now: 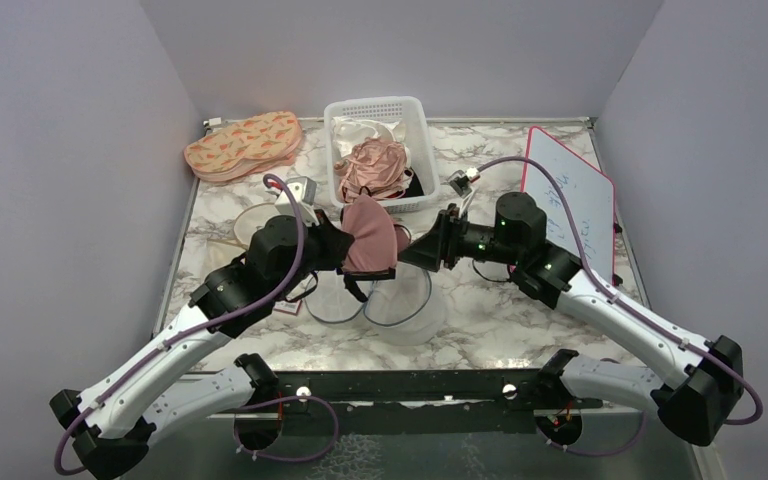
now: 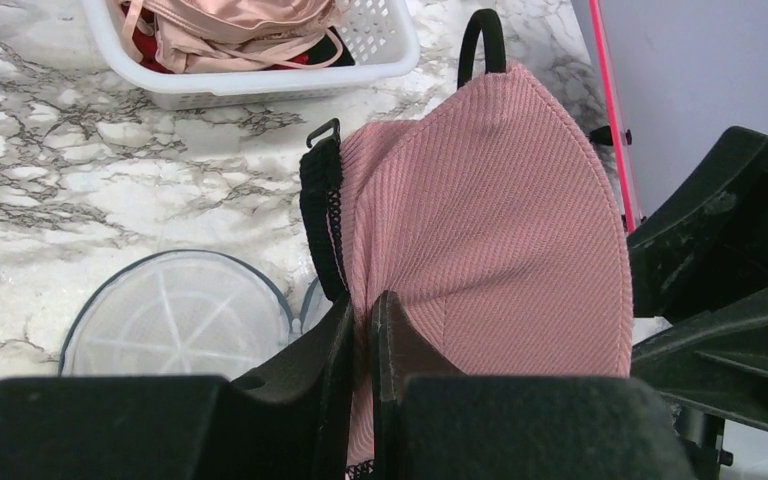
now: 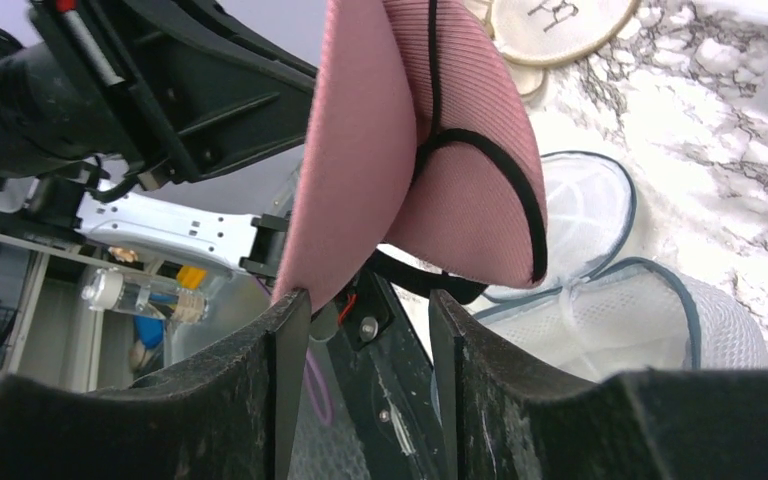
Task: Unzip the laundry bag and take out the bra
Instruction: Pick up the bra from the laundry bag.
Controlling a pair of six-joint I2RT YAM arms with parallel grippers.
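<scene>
The dusty-pink bra (image 1: 370, 235) with black trim hangs in the air between my two grippers, above the opened laundry bag (image 1: 400, 300). My left gripper (image 1: 343, 247) is shut on the bra's edge; in the left wrist view the fingers (image 2: 345, 330) pinch the pink fabric (image 2: 480, 200), and a mesh half of the bag (image 2: 175, 315) lies on the table below. My right gripper (image 1: 407, 250) is open just right of the bra. In the right wrist view the bra (image 3: 370, 150) hangs above the open gripper (image 3: 370, 310), its lower edge touching one fingertip, with the bag (image 3: 640, 320) behind.
A white slotted basket (image 1: 415, 110) holding a peach-pink satin cloth (image 1: 372, 165) stands just behind the bra. A flat patterned pouch (image 1: 245, 145) lies at the back left. A red-edged whiteboard (image 1: 570, 200) lies on the right. A round cream disc (image 3: 550, 25) sits near the bag.
</scene>
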